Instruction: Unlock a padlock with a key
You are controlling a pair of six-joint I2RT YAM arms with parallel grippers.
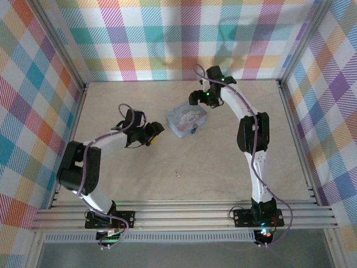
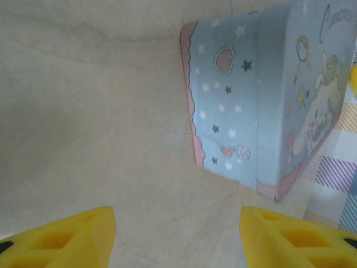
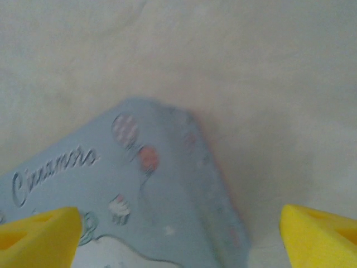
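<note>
Yellow fingertips (image 2: 61, 240) of the left gripper (image 2: 177, 237) stand well apart with nothing between them, so it is open and empty, low over the bare table (image 1: 223, 173) and facing the left end of the tin (image 2: 245, 111). The right gripper (image 3: 179, 234) hangs over the tin's far right corner, its jaws spread wide and also holding nothing. The tin sits about midway across the table, nearer the far edge than the near one. The padlock (image 1: 193, 132) shows in the top view as a tiny blue speck at the tin's near side, toward its right end; how it is fastened there is too small to tell. The key (image 1: 177, 174) lies flat on the wood, alone, nearer the near edge, well apart from the tin and from both grippers. Judging by this, the task is at its opening step: both arms are gathered at the tin, and neither key nor padlock is in hand. The next move probably calls for one gripper to steady the tin or padlock while the other goes to the key. That pick looks delicate, since a thin sliver lying flat gives the fingertips little to pinch, and it must end up held so its blade can be lined up with the keyhole.
</note>
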